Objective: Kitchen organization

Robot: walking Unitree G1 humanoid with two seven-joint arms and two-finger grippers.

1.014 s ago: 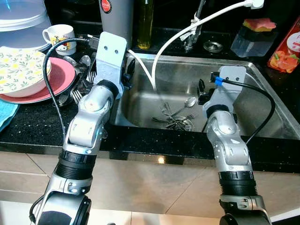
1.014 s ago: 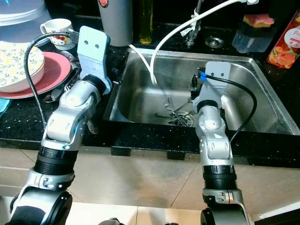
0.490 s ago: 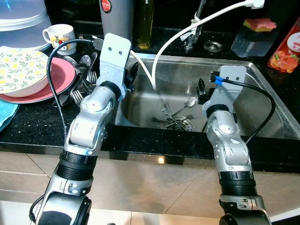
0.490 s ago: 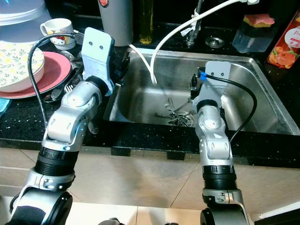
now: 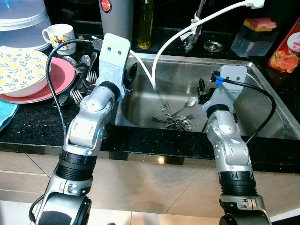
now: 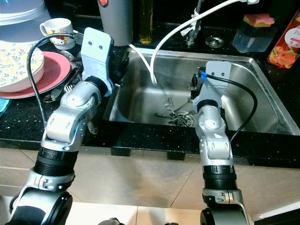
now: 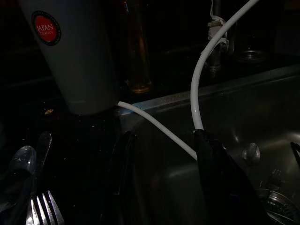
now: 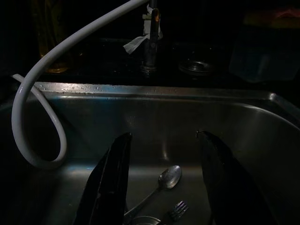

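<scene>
We see both grippers over the sink point(image 5: 262, 89), jaws apart on each, nothing held.

The right gripper point(image 8: 164, 183) hangs above the basin floor. The spoon point(image 8: 169, 176) lies between and beyond its jaws, bowl up; a fork point(image 8: 177, 209) sits just below the spoon, nearer the jaws. More forks tangle on the drain point(image 5: 180, 124), so the cutlery to sort is partly in the sink bottom.

The left gripper point(image 7: 164, 178) sits at the sink's left rim. The white hose point(image 7: 199, 84) runs down right against its one finger point(image 7: 220, 173), then loops back up, crossing between the jaws. Outside the other jaw, on the counter, lie spoons and a fork point(image 7: 40, 208), beside the pink plate point(image 5: 63, 75) and bowl point(image 5: 21, 70). The grey jug point(image 7: 75, 51) and oil bottle point(image 7: 138, 56) stand beyond the jaws.

Risks, as we judge them:
- Left jaws closing or dropping here would likely snag the hose and drag it, maybe pulling the tap fitting.
- A left swing outward could knock the jug or bottle, or shove counter cutlery into the plate stack.
- Right jaws going for the spoon may pinch the fork too, since the pieces overlap; a thin handle flat on steel can slip out or skate off.
- Jaws coming down too hard may scrape the steel.
- The right arm's black cable point(image 5: 262, 101) loops near the rim and could catch there.
</scene>
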